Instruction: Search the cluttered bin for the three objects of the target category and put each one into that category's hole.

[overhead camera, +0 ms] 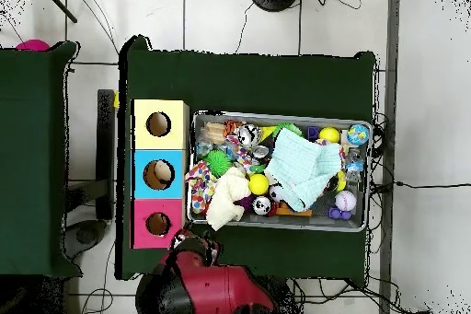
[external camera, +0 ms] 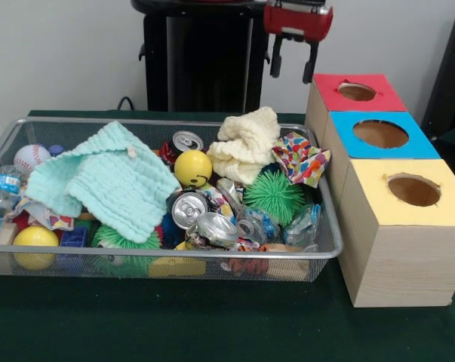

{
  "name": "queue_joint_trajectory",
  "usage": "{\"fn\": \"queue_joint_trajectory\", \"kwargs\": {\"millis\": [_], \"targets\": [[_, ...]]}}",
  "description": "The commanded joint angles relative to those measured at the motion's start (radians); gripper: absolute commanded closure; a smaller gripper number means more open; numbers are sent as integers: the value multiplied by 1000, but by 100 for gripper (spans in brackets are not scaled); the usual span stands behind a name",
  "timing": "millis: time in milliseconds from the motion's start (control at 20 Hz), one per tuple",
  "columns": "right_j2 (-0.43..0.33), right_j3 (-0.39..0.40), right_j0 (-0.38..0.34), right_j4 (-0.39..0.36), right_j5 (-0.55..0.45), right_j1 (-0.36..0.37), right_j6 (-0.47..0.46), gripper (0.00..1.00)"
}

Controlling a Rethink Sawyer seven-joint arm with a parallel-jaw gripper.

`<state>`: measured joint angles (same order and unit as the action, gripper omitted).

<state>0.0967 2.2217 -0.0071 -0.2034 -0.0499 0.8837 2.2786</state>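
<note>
While jaws (external camera: 294, 66) hang spread, empty by red box (external camera: 357, 91) | wire bin (external camera: 327, 249) cluttered

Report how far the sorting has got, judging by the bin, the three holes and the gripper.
Nothing looks sorted yet: the wire bin is piled full with cloths, balls and cans, and what shows of the red, blue and yellow holes looks empty. Nothing is in hand: the gripper hangs open and empty behind the red box. All three picks seem to remain.
</note>
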Motion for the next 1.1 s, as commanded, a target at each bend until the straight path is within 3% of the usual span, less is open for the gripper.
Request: {"fn": "queue_joint_trajectory", "kwargs": {"millis": [50, 650, 1100], "targets": [[58, -174, -14, -35, 29, -181, 48, 0], [85, -186, -77, -34, 63, -232, 50, 0], [118, -178, -42, 55, 356, -417, 183, 0]]}}
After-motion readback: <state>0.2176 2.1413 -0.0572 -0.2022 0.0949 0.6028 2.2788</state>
